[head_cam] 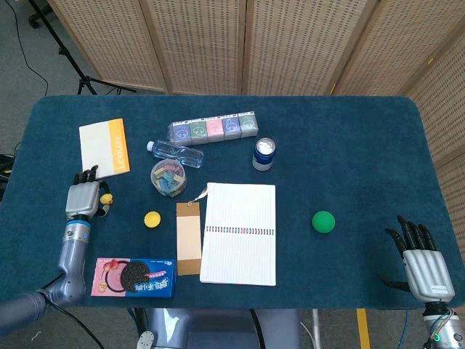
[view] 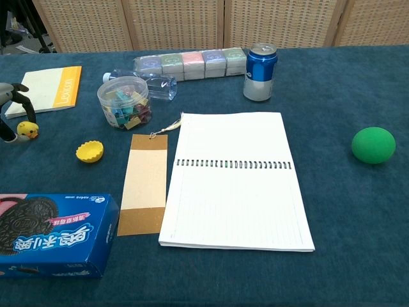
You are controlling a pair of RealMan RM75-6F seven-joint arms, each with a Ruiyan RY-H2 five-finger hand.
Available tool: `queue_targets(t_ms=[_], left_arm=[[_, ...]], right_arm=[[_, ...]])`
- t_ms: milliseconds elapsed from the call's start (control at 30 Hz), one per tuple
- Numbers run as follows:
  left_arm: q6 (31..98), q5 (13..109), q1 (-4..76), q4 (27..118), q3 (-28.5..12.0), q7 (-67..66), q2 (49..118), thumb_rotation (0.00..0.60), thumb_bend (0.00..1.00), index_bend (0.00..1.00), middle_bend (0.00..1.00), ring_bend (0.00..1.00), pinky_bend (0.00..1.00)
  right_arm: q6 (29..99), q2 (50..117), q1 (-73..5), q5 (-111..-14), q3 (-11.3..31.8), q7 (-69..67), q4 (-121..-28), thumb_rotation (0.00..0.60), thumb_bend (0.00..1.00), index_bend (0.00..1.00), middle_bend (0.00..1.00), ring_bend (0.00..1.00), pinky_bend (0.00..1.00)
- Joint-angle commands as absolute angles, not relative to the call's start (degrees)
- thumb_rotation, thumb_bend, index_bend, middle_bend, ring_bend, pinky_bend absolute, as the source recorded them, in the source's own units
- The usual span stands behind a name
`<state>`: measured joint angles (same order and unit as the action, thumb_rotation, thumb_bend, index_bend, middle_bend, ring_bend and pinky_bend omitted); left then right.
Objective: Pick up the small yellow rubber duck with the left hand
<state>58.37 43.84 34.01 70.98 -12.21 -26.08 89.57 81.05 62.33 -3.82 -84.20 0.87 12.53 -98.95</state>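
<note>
Duck beside left hand; jar holds clips.

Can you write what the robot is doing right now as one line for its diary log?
stage: grasping | left hand: fingers around small yellow rubber duck, lift unclear | right hand: open, idle

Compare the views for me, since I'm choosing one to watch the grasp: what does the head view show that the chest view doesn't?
Only the head view shows the right hand, open at the table's near right corner, and the whole left hand. Only the chest view shows the small yellow rubber duck side-on, with fingers arched over it. Both show the duck, the clear plastic jar of clips and the green ball.
</note>
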Motion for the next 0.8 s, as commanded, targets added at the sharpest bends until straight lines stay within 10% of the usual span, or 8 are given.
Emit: queue_targets(t_ms=[33,800], left_arm=[[58.81,44.12,33.91,71.66,-12.40,-26.02,89.19,0.600,0.31,0.50,0.00,0.00,0.00],[63.25,47.09,34.74,84.46,-12.24,-29.09,87.63,0.600,0.31,0.50,0.00,0.00,0.00]], right_arm=[[81.02,62.34,-3.83,-84.19,0.85,12.56,-98.93,0.600,0.00,0.16,0.00,0.00,0.02],[82.47,61.62,-2.93,-84.66,0.62,12.27,-99.61,0.600,0.00,0.16,0.00,0.00,0.02]])
